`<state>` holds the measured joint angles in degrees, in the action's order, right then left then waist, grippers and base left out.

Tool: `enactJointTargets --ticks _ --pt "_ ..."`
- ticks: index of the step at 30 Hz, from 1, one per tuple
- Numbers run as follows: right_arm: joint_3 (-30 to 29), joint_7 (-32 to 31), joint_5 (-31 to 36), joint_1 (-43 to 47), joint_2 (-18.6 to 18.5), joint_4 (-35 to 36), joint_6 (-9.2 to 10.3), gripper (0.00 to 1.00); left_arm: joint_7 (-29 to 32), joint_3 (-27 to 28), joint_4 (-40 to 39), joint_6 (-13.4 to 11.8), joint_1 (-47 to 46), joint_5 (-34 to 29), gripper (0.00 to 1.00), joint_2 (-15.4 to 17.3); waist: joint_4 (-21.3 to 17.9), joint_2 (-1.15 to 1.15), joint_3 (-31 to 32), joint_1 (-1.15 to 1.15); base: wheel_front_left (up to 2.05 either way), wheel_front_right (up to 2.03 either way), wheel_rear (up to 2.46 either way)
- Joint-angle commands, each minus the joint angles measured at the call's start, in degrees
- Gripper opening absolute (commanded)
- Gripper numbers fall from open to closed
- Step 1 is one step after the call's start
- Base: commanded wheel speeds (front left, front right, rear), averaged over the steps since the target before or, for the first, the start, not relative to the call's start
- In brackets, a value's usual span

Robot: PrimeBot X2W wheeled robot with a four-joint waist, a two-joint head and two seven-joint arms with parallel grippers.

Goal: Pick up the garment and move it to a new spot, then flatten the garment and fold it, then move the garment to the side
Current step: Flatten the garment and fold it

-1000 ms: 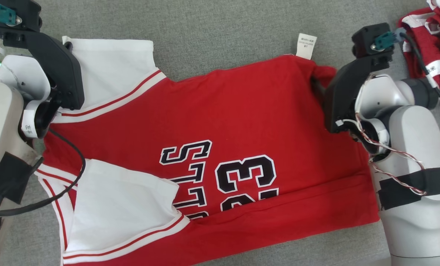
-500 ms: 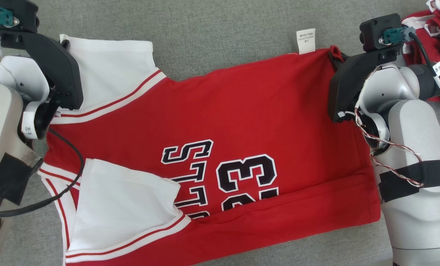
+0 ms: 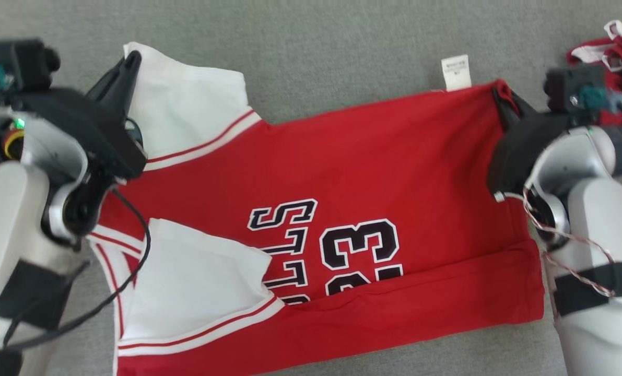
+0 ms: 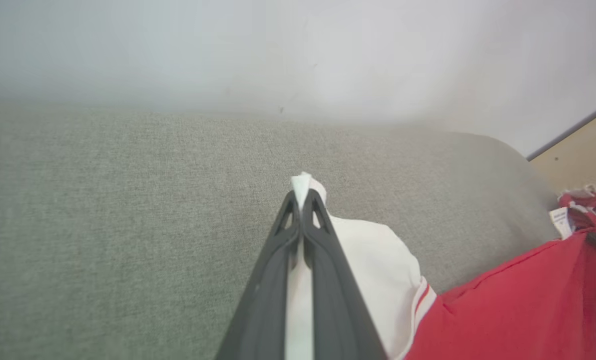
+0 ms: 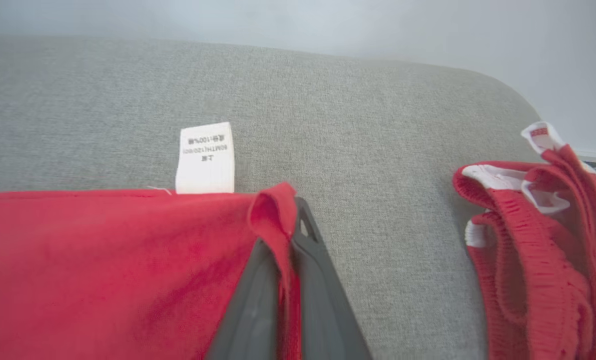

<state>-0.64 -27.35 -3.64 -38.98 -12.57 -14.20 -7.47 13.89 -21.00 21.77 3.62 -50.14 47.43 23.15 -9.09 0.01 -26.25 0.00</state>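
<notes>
Garment (image 3: 373, 156) — a red jersey with white sleeves and a black number 23 — lies spread on the grey cushion (image 3: 316, 31). On its far edge sits a white care label (image 3: 456, 72). Just to the right of the label, at the red corner of the cloth, the right gripper (image 3: 500, 96) has its two dark fingers pressed together on the fabric. In the right wrist view a small fold of red cloth stands up at the tips. Far to the left of the label, the left gripper (image 3: 129, 58) is clamped on the tip of the upper white sleeve (image 3: 185, 104). In the left wrist view a white strip of cloth runs between the closed fingers and comes out at their tips. The second white sleeve (image 3: 196, 282) lies folded over the red front, to the left of the label and nearer to the robot. To the right of the label, well apart from it, a pile of red clothes (image 3: 621, 52) rests on the same cushion — apart from the jersey.
</notes>
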Motion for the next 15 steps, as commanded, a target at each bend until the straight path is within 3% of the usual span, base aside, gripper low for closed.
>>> enactJointTargets --ticks 1,8,15 --pt "-0.3 1.4 -0.9 1.8 -0.4 0.7 -0.02 0.00 -1.7 1.1 -1.8 0.6 2.7 1.5 0.00 0.1 1.8 -0.01 2.3 0.00 0.00 0.00 0.00" --pt "-1.1 7.9 -3.6 9.2 -2.6 3.0 -0.01 0.00 -7.8 5.6 -14.7 1.8 16.1 8.4 0.00 -0.8 4.6 -0.01 6.4 0.00 0.00 0.00 0.00" --pt "-0.8 10.0 -6.3 15.5 -5.7 3.9 0.00 0.00 -11.5 8.5 -27.4 0.3 30.4 12.3 0.00 -1.6 6.4 -0.01 9.2 0.00 0.00 0.00 0.00"
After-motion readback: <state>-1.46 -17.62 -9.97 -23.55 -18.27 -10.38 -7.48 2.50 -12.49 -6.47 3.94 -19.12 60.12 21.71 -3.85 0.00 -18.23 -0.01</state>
